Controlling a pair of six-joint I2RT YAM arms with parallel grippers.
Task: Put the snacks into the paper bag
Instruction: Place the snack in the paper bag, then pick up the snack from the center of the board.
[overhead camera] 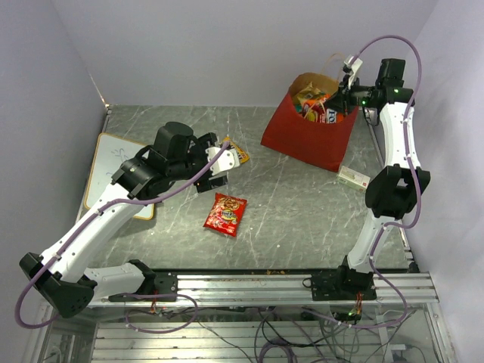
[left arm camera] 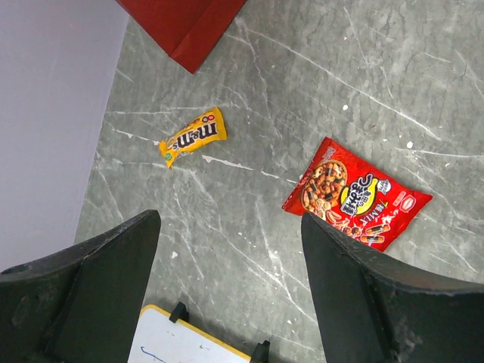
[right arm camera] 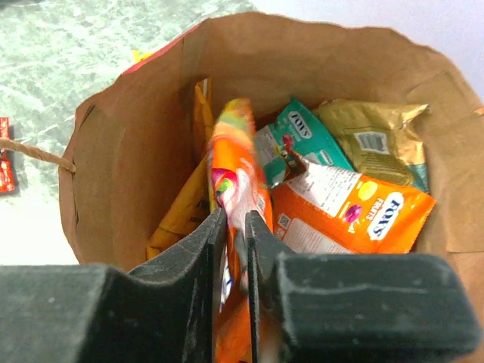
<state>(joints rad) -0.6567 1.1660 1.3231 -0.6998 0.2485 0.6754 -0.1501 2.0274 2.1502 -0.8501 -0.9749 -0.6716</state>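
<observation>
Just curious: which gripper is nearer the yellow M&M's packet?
Left. Left gripper hovers near the M&M's packet; right gripper is far off, gripping an orange packet at the paper bag.

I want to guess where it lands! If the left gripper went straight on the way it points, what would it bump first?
The left gripper would probably meet the grey table, between the yellow M&M's pack and the red snack packet; depth is hard to judge.

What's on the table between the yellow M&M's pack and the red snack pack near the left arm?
Nothing: the left wrist view shows only bare grey tabletop between the M&M's pack and the red snack pack.
</observation>
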